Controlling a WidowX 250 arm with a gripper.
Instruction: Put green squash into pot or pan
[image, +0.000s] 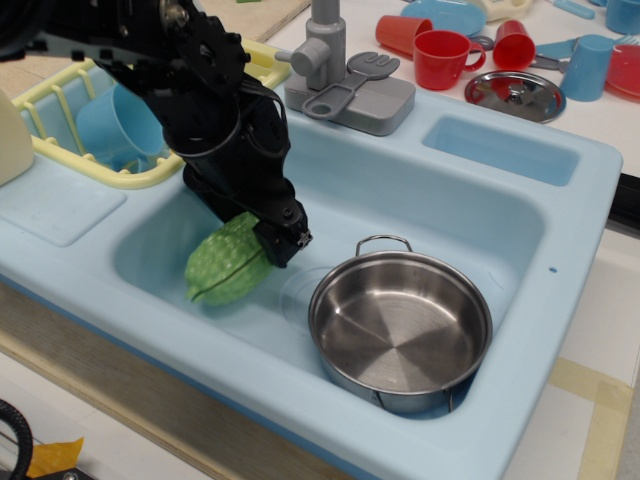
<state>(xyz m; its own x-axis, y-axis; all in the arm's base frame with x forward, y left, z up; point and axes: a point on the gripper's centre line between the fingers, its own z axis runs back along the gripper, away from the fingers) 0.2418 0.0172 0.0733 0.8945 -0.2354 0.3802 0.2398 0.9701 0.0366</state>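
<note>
With the gripper (278, 232) clamped on the squash (228, 262), tilted end-down, a clean finish means lifting clear of the pan (400, 325) rim to its right.

Matte black robot arm (215, 120) — bulky blocky housings, looping black cables, small silver screws near the jaws

We see our black claw (278, 236) at the left-centre of the frame, clamped on the upper end of the green squash (226, 264), which hangs tilted with its lower end pointing toward the lower left of the light-blue sink (520, 240). The empty steel pan (400, 330) sits in the basin to the right, just beside the claw.
</note>
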